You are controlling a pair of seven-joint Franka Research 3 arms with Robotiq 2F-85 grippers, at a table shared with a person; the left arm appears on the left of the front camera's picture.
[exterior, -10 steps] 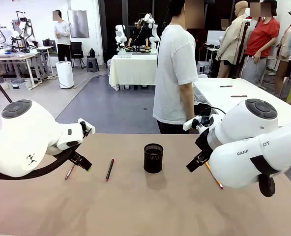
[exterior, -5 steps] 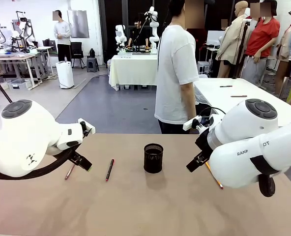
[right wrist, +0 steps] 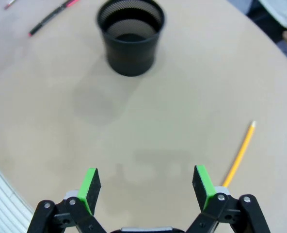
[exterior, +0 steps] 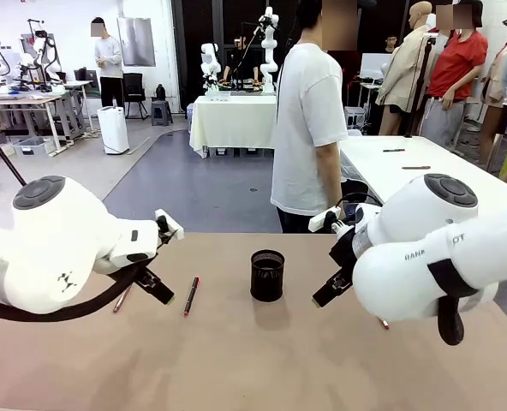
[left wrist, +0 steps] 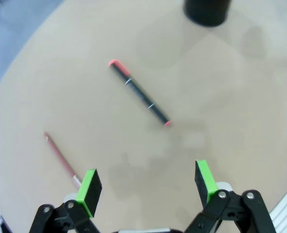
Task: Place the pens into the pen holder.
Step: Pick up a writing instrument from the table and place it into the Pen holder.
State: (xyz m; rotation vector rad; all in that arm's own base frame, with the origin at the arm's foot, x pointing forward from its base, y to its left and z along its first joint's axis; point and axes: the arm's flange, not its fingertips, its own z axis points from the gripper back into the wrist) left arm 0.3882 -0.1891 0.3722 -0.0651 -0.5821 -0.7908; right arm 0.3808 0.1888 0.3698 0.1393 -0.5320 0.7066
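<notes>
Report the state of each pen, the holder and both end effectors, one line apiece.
Pen holder: upright, empty.
Black pen: lying flat on the table, outside the holder.
Pink pen: lying flat, outside the holder.
Yellow pencil: lying flat, outside the holder.
Left end effector: open, holding nothing.
Right end effector: open, holding nothing.

White arms (exterior: 56, 248) — black cable (exterior: 116, 289), green pads (left wrist: 89, 183)
</notes>
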